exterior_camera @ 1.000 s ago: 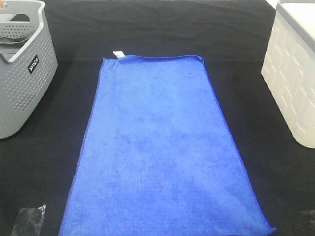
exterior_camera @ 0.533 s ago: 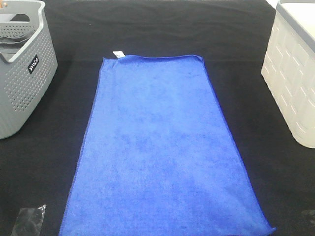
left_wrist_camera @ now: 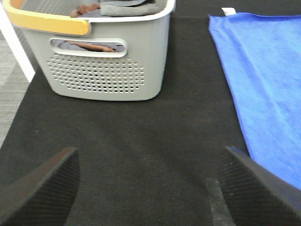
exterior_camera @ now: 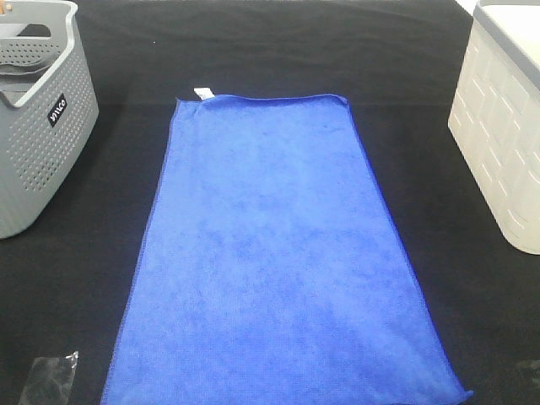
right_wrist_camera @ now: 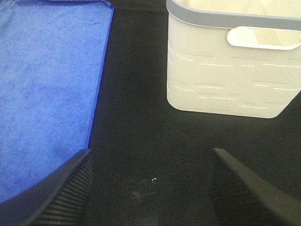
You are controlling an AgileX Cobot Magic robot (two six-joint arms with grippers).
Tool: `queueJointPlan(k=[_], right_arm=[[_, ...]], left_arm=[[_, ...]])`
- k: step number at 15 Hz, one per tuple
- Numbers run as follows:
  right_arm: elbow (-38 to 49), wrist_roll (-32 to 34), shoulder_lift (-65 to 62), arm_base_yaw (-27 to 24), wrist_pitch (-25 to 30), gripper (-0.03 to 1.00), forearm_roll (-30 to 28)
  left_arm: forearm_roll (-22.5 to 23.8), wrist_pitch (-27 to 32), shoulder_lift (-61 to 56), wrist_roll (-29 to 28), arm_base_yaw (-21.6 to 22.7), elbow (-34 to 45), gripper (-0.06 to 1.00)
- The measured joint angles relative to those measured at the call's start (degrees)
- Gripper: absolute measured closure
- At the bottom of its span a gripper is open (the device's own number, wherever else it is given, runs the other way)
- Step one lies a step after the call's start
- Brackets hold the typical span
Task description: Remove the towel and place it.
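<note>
Grey basket (exterior_camera: 38, 126) sat at nine o'clock, the towel (exterior_camera: 274, 253) lay flat at centre, the white bin (exterior_camera: 502, 126) at three. Both grippers (left_wrist_camera: 148, 188) (right_wrist_camera: 150, 188) hung wide open, empty. Pinching the towel's near corners together looked wisest.

Lit evenly and brightly from above, with only faint, soft shadows under the grey basket (exterior_camera: 38, 126) and the white bin (exterior_camera: 502, 135). Slightly soft and grainy from the high camera, colours washed pale at the white bin's rim on the far right, the towel (exterior_camera: 274, 253) a saturated blue against the dull black mat (exterior_camera: 84, 278). Sharper on the basket holes from the left wrist, yet blurred and dark on the near fingertips (left_wrist_camera: 40, 188) in both wrist views.
</note>
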Motion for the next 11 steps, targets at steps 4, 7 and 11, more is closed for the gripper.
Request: queueJointPlan(k=[4,7,11], right_arm=[[0.00,0.00,0.00,0.00,0.00,0.27,0.00],[0.00,0.00,0.00,0.00,0.00,0.27,0.00],[0.00,0.00,0.00,0.00,0.00,0.27,0.00]], left_arm=[[-0.06,0.00,0.00,0.00,-0.46,0.00,0.17],[-0.06,0.00,0.00,0.00,-3.21,0.00,0.17],[-0.06,0.00,0.00,0.00,-3.38,0.00,0.17]])
